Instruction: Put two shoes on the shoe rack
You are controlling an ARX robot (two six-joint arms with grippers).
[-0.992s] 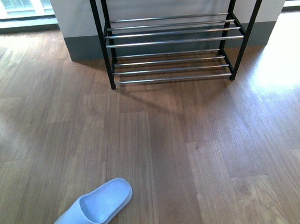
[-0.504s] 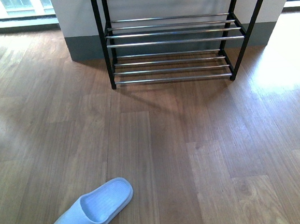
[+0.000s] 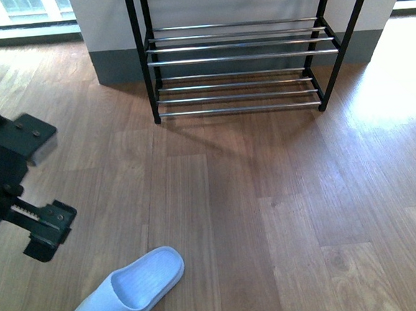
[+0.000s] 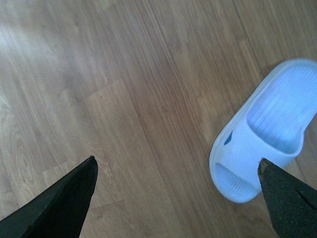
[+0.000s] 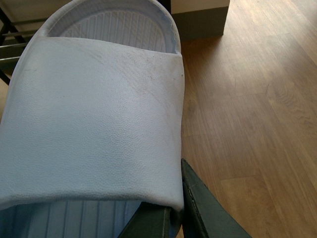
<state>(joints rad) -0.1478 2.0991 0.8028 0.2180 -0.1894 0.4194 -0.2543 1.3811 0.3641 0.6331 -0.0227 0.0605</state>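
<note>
Left claw (image 3: 55, 180) hangs wide open just beside a pale blue slide (image 3: 128, 291) lying on the wood floor (image 3: 285, 214), well short of the shoe rack (image 3: 235, 46). Right claw (image 5: 171, 213) is clamped on the second slide (image 5: 94, 124), up off the floor.

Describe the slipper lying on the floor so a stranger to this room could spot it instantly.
Start at the black shoe rack against the wall, then come across the wood floor to the near left. There lies a pale blue slide, near the open left gripper. It alone rests on the floor; the second slide is held aloft.
</note>
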